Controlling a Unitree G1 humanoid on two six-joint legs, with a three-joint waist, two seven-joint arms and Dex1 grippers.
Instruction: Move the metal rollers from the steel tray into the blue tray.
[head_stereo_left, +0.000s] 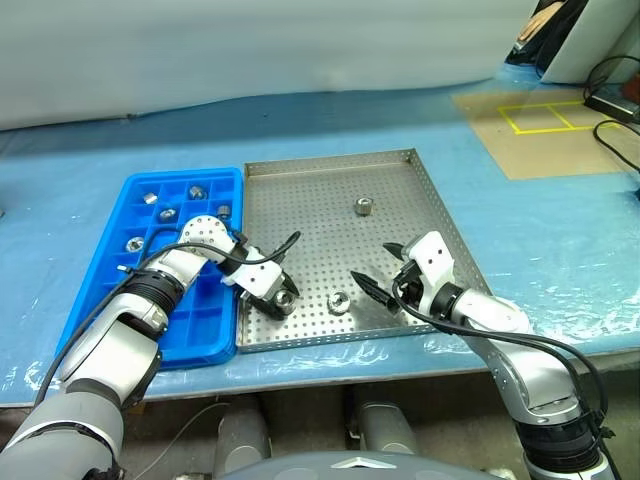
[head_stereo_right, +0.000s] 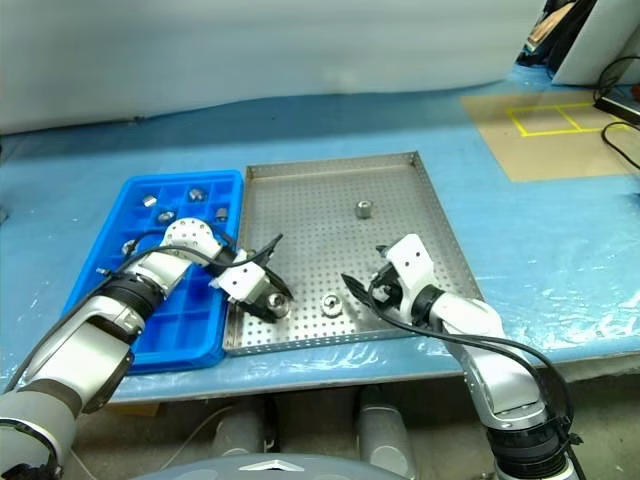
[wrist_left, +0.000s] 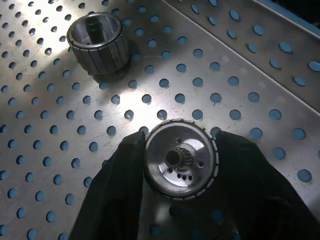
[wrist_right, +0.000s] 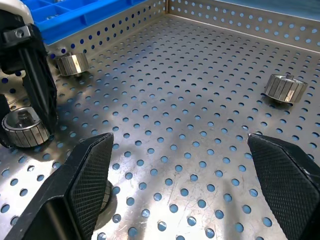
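- The left claw (head_stereo_left: 278, 297) was down at the near-left corner of the steel tray (head_stereo_left: 400, 190), its two black fingers drawn in against the sides of one metal roller (wrist_left: 180, 158), which sat on the perforated floor between them. I'd call it a grip just being taken, not yet a lift.
- The right claw (head_stereo_left: 378, 268) hovered over the near-right part of that tray, jaws spread wide and holding nothing.
- A second roller (head_stereo_left: 339, 302) lay on the floor between the two claws, just beside the left one. A third (head_stereo_left: 364, 206) sat well beyond both claws, towards the tray's far side.
- The blue tray (head_stereo_left: 215, 345) lay touching the steel tray on the left claw's outer side. Several rollers (head_stereo_left: 150, 197) already rested in its far compartments, about five as far as I could count.
- My read: about halfway, with four rollers left to move.
- Both trays sat on a table (head_stereo_left: 80, 170) under blue plastic sheeting. A brown board with yellow tape (head_stereo_left: 540, 130) and black cables (head_stereo_left: 615, 110) lay far off beyond the right claw.
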